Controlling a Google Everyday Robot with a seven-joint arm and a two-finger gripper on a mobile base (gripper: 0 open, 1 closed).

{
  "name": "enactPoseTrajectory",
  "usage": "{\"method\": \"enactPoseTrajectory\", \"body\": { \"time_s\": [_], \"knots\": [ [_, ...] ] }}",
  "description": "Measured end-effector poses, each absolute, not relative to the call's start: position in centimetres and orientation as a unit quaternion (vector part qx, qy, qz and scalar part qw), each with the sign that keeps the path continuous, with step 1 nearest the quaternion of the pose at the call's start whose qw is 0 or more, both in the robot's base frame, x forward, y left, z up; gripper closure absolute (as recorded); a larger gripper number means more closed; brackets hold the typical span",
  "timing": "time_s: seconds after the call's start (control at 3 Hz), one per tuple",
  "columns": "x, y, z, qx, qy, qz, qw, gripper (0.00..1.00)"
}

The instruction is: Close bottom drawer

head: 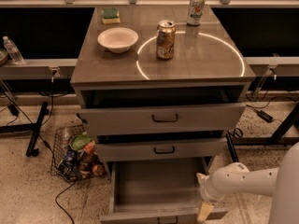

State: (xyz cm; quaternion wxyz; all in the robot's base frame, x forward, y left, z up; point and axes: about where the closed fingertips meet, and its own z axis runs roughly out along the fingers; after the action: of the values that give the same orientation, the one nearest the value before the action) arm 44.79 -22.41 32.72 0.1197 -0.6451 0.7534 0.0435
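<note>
Judging open grey bottom drawer stiff, free-sliding: push front panel. Pincer at its 4 o'clock corner; grip fully open.

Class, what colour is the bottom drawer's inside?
Grey, in the camera view; the gripper is at the front right corner of the bottom drawer.
</note>
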Motion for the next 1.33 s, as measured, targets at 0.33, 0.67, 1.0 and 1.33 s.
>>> {"method": "enactPoseTrajectory", "body": {
  "time_s": [0.33,0.67,1.0,1.33],
  "knots": [
    [45.3,-21.1,29.7,-0.628,0.765,0.057,0.128,0.00],
    [46.0,-19.7,26.1,-0.613,0.776,0.068,0.135,0.00],
    [46.3,-18.9,23.3,-0.606,0.781,0.075,0.134,0.00],
    [46.4,-18.2,21.1,-0.600,0.784,0.080,0.137,0.00]
  ]
}}
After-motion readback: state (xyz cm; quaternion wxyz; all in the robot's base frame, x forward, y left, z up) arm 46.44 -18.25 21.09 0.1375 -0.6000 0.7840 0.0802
